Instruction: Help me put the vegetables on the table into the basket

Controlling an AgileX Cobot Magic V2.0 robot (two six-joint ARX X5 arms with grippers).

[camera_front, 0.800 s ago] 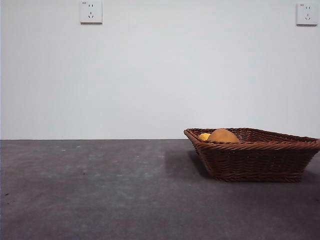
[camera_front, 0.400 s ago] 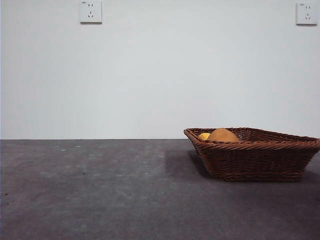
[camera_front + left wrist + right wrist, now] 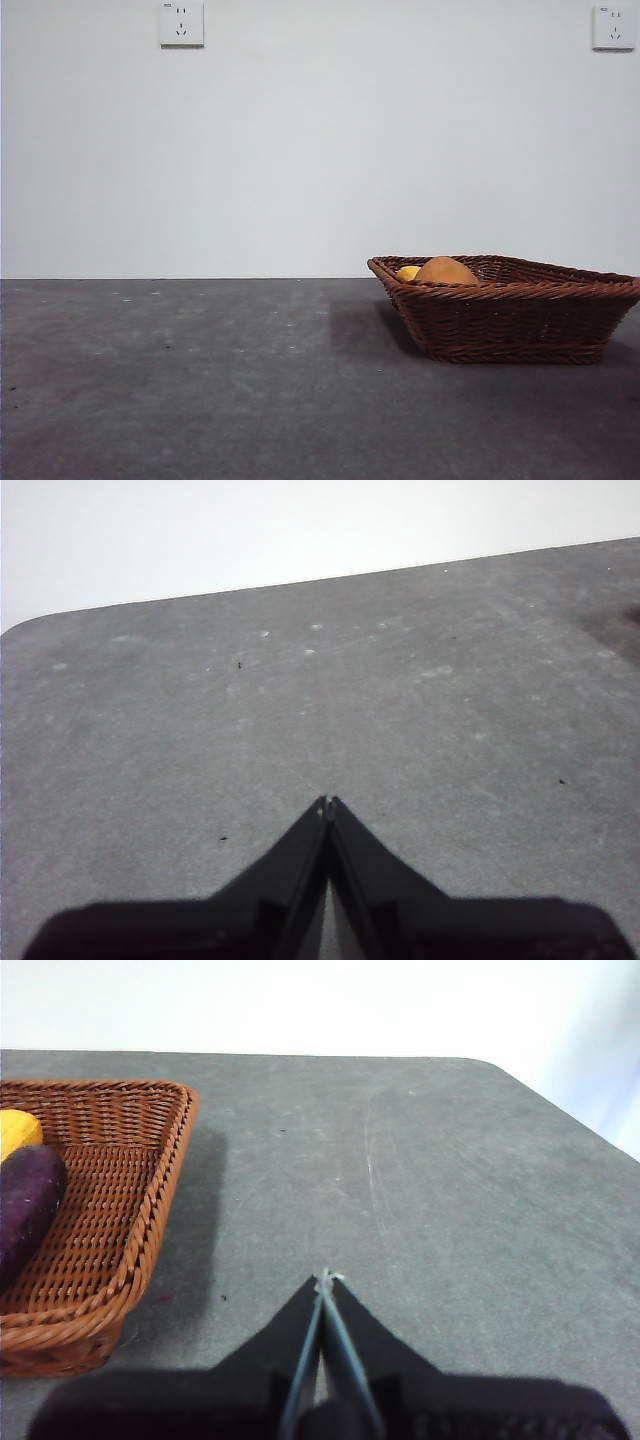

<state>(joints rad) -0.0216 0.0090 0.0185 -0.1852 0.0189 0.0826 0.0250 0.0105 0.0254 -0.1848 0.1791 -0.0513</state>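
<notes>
Sitting on the table (image 3: 200,380), the basket (image 3: 510,320) holds the potato (image 3: 446,271) and corn cob (image 3: 408,272) peeking above its rim; the right wrist view shows the eggplant (image 3: 25,1205) inside too; the left gripper (image 3: 327,802) and right gripper (image 3: 325,1278) hover over bare tabletop, jaws pressed together, gripping nothing.

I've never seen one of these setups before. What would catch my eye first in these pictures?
Most likely the brown woven basket, the only thing standing on the dark grey table, off to the right in the front view. A brown potato and a bit of yellow corn peek over its rim, and the right wrist view shows a purple eggplant inside. Both black hands, left hand and right hand, are shut over bare table.
</notes>
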